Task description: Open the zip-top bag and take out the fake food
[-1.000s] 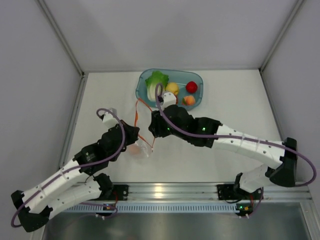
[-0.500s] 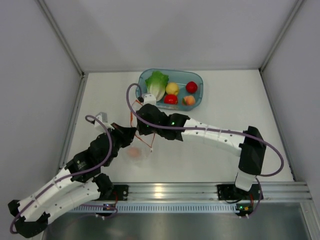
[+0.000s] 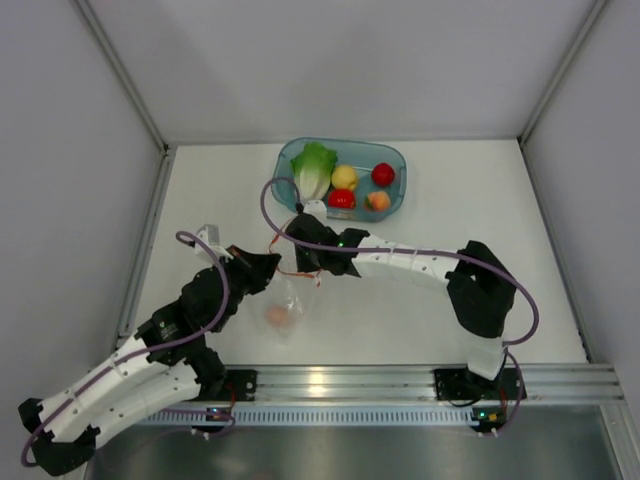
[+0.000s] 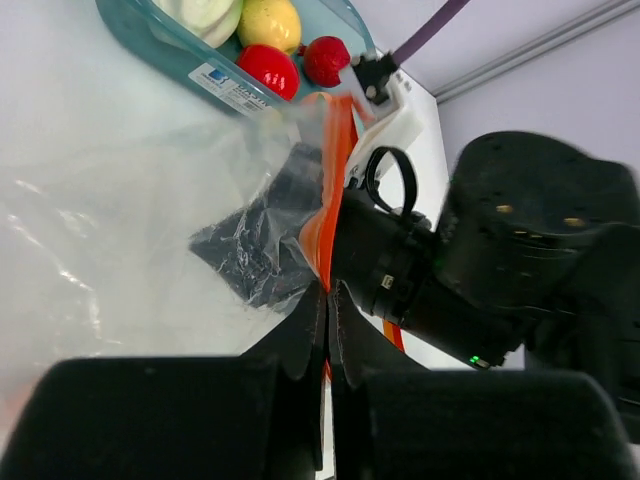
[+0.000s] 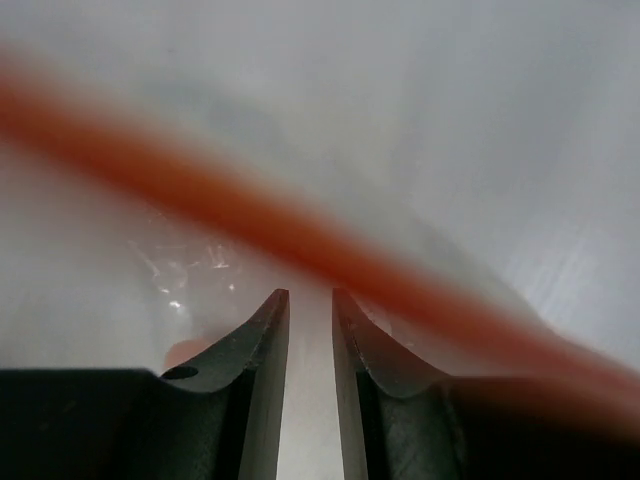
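Left fingers [image 4: 326, 300] pinch the zip-top bag [image 3: 286, 300] by its orange strip, just nearside of the teal bin [image 3: 400, 160]. Right fingers [image 5: 310, 295] stand narrowly apart. Most fake food [image 3: 344, 178] lies in that bin, but one orange piece [image 3: 279, 317] is not yet out.

The bin [image 3: 395, 160] sat at the far middle of the bench [image 3: 480, 200], with the lettuce [image 3: 313, 168] in its left end and four smaller pieces [image 3: 344, 177] to the right. The bag [image 3: 290, 295] lay nearer, between the left arm [image 3: 190, 310] and the right arm [image 3: 420, 265], with one piece [image 3: 279, 317] inside.
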You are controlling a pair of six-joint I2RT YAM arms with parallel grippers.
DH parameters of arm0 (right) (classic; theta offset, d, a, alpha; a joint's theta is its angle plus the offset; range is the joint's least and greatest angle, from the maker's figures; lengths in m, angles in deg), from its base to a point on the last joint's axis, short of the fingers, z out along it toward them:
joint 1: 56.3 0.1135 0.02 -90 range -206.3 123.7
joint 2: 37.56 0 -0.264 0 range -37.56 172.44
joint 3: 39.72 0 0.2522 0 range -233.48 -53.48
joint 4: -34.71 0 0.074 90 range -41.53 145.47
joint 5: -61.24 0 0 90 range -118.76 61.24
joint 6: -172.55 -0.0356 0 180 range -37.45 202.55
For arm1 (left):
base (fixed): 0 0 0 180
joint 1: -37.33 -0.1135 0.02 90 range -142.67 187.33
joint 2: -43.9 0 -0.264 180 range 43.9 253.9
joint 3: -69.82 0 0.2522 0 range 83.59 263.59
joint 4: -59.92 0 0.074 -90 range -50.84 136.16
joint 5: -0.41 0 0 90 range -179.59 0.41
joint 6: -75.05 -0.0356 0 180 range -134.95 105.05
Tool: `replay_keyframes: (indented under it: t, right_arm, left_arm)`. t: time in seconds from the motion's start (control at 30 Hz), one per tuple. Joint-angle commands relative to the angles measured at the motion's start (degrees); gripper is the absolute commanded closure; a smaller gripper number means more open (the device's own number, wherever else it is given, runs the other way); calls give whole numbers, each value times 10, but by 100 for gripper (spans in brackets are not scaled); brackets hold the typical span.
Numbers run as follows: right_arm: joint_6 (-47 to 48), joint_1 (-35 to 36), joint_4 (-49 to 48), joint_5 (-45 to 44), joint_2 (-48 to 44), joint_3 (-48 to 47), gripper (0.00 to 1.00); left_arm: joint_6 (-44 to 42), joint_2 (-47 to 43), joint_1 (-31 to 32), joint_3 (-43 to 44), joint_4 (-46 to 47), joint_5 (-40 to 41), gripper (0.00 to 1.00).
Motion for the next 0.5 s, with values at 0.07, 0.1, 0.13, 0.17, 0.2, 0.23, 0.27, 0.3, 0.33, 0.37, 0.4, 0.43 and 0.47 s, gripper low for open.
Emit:
replay_keyframes:
  t: [0.07,0.1,0.13,0.17,0.2,0.23,0.27,0.3,0.33,0.37,0.4,0.43,0.47]
  right_arm:
    - [30,-36,32,-103,-82,77,76]
    - [43,-38,49,-150,-98,78,77]
    - [50,-38,69,-171,-106,80,77]
    - [57,-38,102,-193,-112,82,77]
    - [61,-37,121,-230,-125,83,77]
    - [65,-37,132,-237,-133,89,77]
    - [70,-39,146,-239,-141,94,76]
    - [72,-39,147,-227,-155,99,76]
    - [74,-39,144,-213,-163,114,75]
    - [75,-38,136,-189,-170,120,75]
    - [79,-37,128,-171,-185,129,75]
    - [88,-36,114,-145,-191,148,75]
    - [93,-35,100,-89,-197,158,74]
  left_arm:
    - [6,17,0,-8,69,-17,100]
    - [6,24,0,-12,73,-21,100]
    - [6,30,0,-14,78,-26,100]
    - [5,43,0,-15,83,-32,100]
    - [4,50,0,-19,94,-41,100]
    - [4,58,1,-23,100,-46,100]
    - [1,73,0,-25,105,-52,100]
    - [0,81,1,-26,111,-60,100]
    - [-3,98,1,-29,116,-66,100]
    - [-6,106,1,-28,121,-72,100]
    - [-8,114,2,-27,127,-80,100]
    - [-15,127,6,-23,129,-81,100]
    - [-19,133,11,-20,129,-77,100]
